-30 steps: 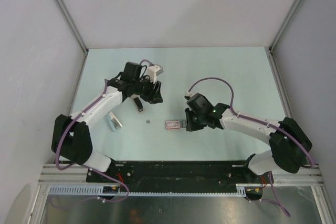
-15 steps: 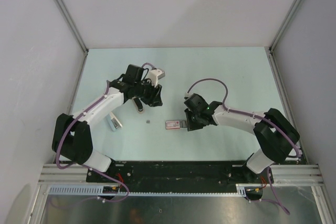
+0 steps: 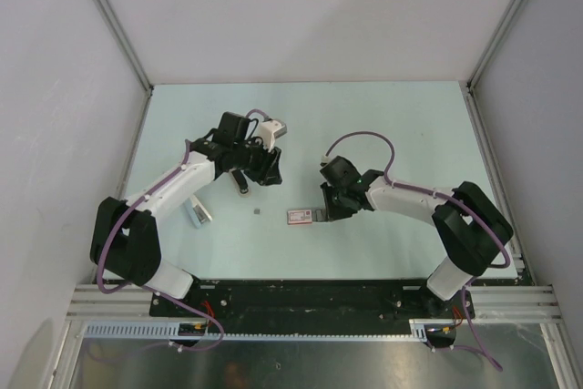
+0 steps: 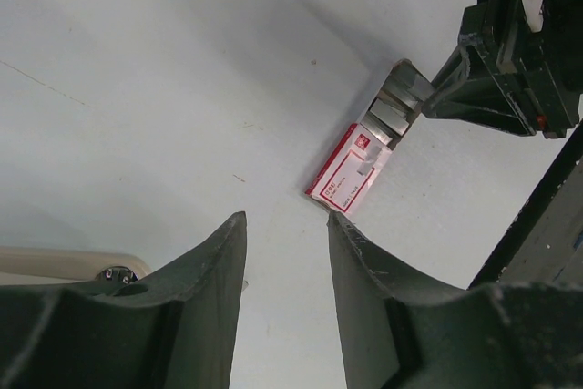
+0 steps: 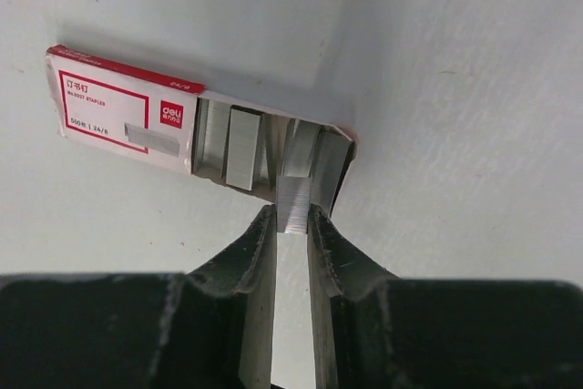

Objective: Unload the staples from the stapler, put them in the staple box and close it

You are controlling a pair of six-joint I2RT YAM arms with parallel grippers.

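The stapler, slim, black and silver, lies on the pale green table just below my left gripper. That gripper is open and empty; in its wrist view its tips hang above bare table. A tiny grey speck of staples lies in front of the stapler. My right gripper is at the open end of the pink-red box. In the right wrist view it is shut on a silvery strip of staples at the box's pulled-out tray.
A silver-white elongated piece lies left of the stapler, beside my left forearm. The pink-red box and my right gripper's black body show in the left wrist view. Grey walls close off the left, back and right.
My right arm swung its elbow and forearm inward while its gripper stayed at the box's open end. My left wrist turned slightly, then held still.
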